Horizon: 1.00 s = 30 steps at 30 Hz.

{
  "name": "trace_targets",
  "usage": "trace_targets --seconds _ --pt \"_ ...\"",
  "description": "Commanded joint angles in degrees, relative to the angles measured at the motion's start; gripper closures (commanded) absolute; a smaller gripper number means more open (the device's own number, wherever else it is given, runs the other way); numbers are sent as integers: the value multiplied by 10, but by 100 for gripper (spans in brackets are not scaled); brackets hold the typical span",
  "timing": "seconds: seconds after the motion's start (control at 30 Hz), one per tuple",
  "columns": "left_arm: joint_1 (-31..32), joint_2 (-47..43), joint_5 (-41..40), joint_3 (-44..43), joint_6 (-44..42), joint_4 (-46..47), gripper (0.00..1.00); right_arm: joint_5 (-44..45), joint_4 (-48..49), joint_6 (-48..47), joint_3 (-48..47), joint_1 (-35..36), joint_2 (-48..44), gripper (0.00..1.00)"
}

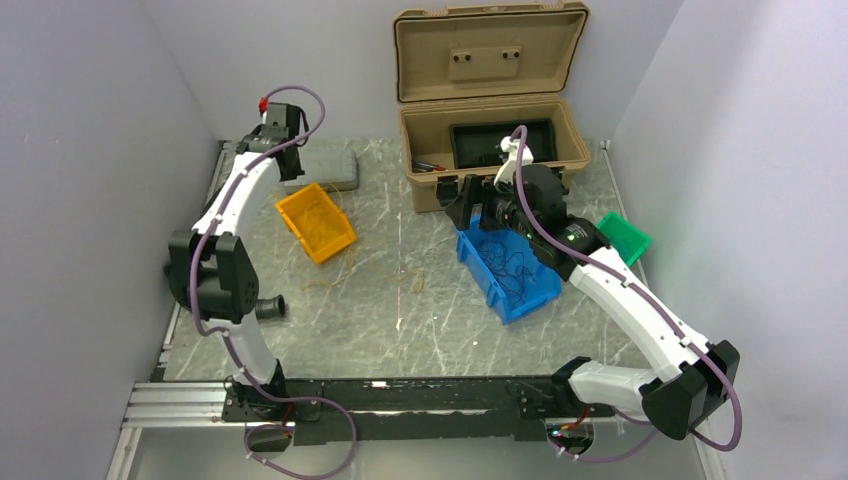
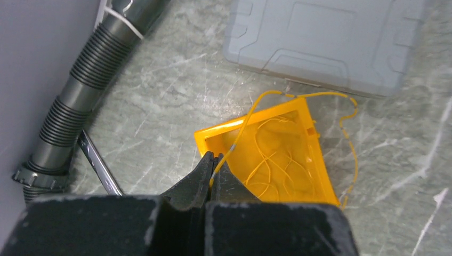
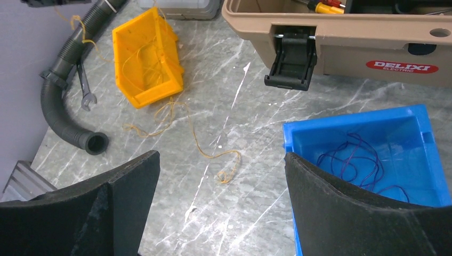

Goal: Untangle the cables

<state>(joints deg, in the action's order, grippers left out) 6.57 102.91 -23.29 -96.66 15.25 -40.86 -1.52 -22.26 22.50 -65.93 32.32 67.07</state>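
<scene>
My left gripper is shut on the end of a thin orange-yellow cable. The cable runs up over the rim of the yellow bin and loops down its far side. More orange-yellow cables lie coiled inside that bin. A loose orange-yellow cable trails from the bin across the table and ends in a small knot. Thin blue and dark cables lie in the blue bin. My right gripper is wide open and empty, held above the table at the blue bin's left edge.
An open tan toolbox stands at the back, its latch facing me. A grey case lies behind the yellow bin. A black corrugated hose and a wrench lie along the left wall. A green bin sits at the right.
</scene>
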Motion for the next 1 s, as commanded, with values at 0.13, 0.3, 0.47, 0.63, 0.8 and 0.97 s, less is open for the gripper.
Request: trace_targets --seconds 0.13,0.3,0.47,0.63,0.8,0.97 --pt "3 56 -138 -69 118 -104 100 8 35 -4 -10 5 -16 12" --pt "4 -12 -173 9 151 -74 100 12 32 -8 -10 5 -14 11" --pt "4 -76 -194 70 175 -71 100 8 33 -5 -7 5 -15 11" --pt "17 -90 -183 104 177 -77 100 7 38 4 -1 5 -16 11" --pt "41 -54 -190 91 197 -92 100 7 34 8 1 5 -22 12" --pt "54 26 -203 22 227 -158 100 15 24 5 6 6 -35 11"
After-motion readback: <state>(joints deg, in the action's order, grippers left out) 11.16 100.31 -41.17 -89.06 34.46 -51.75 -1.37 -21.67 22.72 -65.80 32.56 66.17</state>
